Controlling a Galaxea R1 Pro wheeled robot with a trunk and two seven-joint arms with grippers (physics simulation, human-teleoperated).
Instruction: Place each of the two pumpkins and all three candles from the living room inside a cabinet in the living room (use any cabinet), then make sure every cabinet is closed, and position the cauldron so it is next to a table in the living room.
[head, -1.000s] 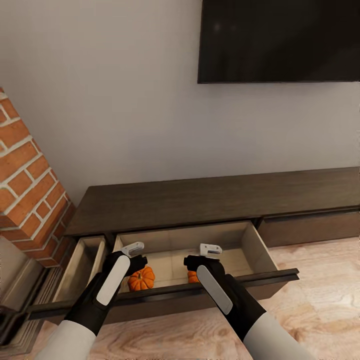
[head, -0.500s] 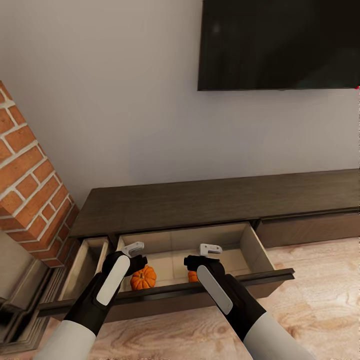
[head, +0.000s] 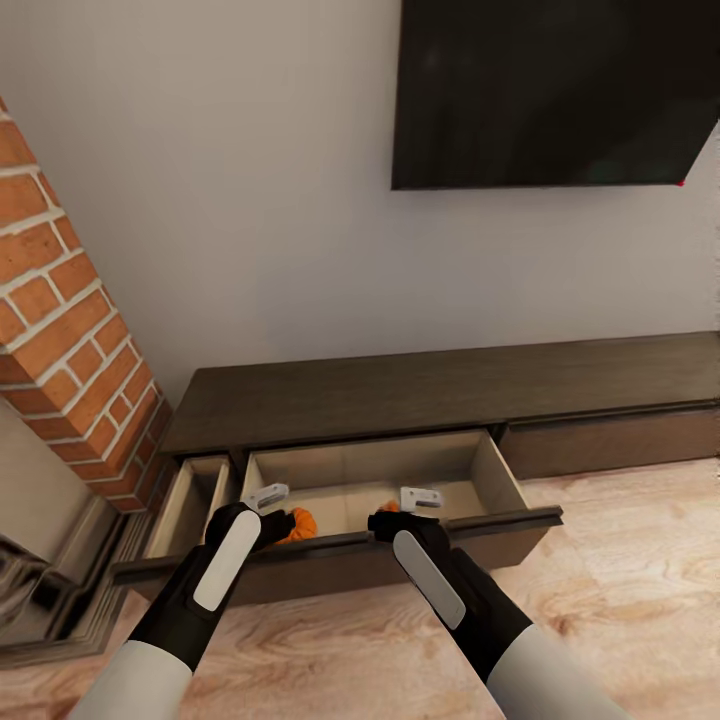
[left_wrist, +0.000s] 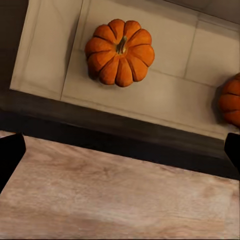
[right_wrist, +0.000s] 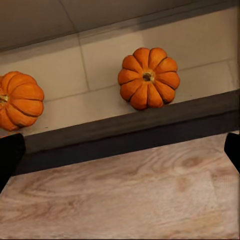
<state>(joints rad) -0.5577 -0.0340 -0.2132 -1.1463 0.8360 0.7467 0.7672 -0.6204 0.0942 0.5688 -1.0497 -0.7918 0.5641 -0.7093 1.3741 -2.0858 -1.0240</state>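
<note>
Your left gripper (head: 268, 497) and right gripper (head: 420, 497) hang low in the centre of the head view, both spread wide and holding nothing, just above the dark front edge of the cabinet (head: 440, 385)'s open drawer (head: 497, 468). Both pumpkins (left_wrist: 120, 51) (right_wrist: 149, 77) sit apart on its pale floor, one beneath each gripper.

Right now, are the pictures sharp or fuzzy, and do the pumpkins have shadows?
Left wrist view: sharp, and the pumpkin throws a soft shadow on the pale drawer floor. Right wrist view: crisp too, wood grain on the floor clear. Head view: slightly soft, even light, no glare on the dark TV.
</note>
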